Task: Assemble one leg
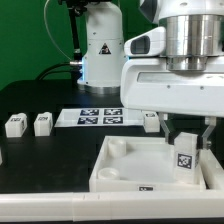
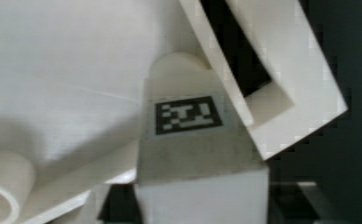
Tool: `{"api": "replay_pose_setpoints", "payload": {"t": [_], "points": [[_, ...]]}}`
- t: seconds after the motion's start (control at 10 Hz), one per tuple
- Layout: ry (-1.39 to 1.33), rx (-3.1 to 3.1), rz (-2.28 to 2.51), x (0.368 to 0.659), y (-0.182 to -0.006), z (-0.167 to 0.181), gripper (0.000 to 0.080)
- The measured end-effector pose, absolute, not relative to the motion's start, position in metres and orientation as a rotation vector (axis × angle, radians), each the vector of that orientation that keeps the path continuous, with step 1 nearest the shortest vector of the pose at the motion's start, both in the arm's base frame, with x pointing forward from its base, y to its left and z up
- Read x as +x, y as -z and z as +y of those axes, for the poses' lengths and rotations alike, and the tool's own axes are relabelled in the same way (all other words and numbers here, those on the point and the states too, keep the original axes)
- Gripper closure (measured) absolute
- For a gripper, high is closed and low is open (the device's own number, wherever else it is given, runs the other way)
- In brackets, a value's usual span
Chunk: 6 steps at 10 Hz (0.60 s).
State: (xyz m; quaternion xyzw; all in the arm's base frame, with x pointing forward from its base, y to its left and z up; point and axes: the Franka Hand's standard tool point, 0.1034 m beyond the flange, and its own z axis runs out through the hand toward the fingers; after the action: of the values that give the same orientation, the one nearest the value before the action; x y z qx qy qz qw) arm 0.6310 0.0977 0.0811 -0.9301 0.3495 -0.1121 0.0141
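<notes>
My gripper (image 1: pixel 186 143) is shut on a leg (image 1: pixel 184 163), a small white post with a black-and-white tag on its face. It holds the leg upright over the near right part of the large white square panel (image 1: pixel 125 168). I cannot tell whether the leg's lower end touches the panel. In the wrist view the leg (image 2: pixel 196 150) sits between the dark fingers (image 2: pixel 132 205), with the panel (image 2: pixel 71 90) behind it and a round corner socket (image 2: pixel 0 185) nearby.
Two more legs (image 1: pixel 14 124) (image 1: pixel 42 123) lie at the exterior view's left, and a third (image 1: pixel 151 121) lies behind the panel. The marker board (image 1: pixel 95 117) lies behind the panel. The robot base (image 1: pixel 98 50) stands at the back.
</notes>
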Motion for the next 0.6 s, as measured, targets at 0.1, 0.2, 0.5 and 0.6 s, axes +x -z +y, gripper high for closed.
{"api": "replay_pose_setpoints", "payload": {"t": [0.1, 0.2, 0.5, 0.6], "points": [[0.346, -2.865, 1.203, 0.629, -0.081, 0.092, 0.0490], [0.345, -2.795, 1.396, 0.627, -0.081, 0.086, 0.0481], [0.364, -2.789, 1.471, 0.625, -0.081, 0.075, 0.0479], [0.363, -2.789, 1.470, 0.625, -0.081, 0.075, 0.0348]]}}
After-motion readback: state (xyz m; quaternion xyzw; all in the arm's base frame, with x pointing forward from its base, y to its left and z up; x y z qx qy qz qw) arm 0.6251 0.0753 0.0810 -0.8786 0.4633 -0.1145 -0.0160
